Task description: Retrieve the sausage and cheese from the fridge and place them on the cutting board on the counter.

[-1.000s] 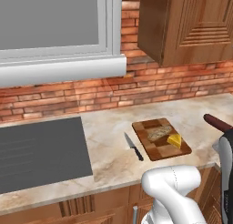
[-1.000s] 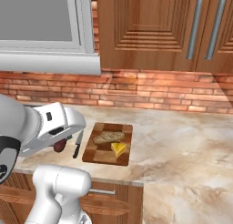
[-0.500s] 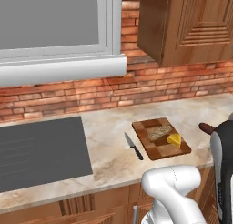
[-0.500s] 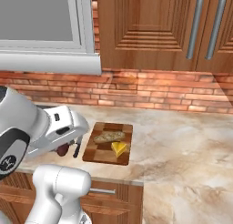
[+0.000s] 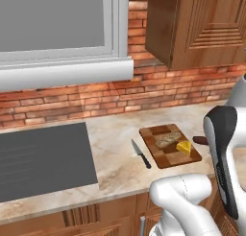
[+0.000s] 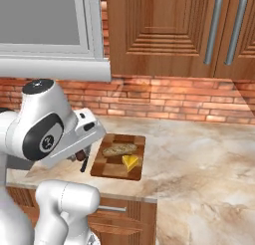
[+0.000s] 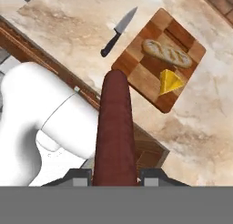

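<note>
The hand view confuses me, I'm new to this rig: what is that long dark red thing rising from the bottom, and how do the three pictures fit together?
That long reddish-brown thing is the sausage, held by the gripper of a white robot arm; the camera sits on the hand and looks along it. The other two cameras ride on the base behind the arm, one to its left and one to its right, and show the same counter. On it lies the cutting board, which carries the yellow cheese and a tan bread-like slab. A black-handled knife lies on the counter beside the board. The sausage is not yet on the board.
</note>
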Robot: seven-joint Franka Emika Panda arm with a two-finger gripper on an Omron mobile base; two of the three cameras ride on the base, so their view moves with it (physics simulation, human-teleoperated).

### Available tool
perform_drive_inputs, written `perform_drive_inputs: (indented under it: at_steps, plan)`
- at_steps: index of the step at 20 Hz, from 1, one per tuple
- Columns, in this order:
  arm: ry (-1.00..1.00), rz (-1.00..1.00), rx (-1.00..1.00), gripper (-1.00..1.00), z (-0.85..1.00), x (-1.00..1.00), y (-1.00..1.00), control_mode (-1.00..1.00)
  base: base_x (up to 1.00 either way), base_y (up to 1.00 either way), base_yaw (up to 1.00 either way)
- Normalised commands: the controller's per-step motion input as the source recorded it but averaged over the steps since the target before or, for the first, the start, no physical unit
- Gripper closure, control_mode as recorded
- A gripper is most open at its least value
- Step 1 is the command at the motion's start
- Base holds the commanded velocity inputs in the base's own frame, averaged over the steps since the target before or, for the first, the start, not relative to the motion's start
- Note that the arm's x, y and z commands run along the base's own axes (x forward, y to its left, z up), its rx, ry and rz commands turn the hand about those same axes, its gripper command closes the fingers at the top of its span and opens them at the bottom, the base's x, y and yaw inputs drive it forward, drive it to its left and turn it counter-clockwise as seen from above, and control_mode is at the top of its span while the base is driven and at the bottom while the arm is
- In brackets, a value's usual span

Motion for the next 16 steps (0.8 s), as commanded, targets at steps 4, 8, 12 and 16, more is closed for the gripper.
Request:
perform_drive_inputs:
  at_steps: [4,8,12,16]
  plan:
    - [0.21,0.17,0.0,1.0,-0.18,0.64,0.02,-1.0,0.0,0.0,0.0]
    - [0.13,0.15,0.0,1.0,-0.32,0.43,0.06,-1.0,0.0,0.0,0.0]
    - [0.14,0.08,0.0,1.0,-0.43,0.32,0.0,-1.0,0.0,0.0,0.0]
    - [0.03,0.1,0.0,1.0,-0.77,0.4,0.01,-1.0,0.0,0.0,0.0]
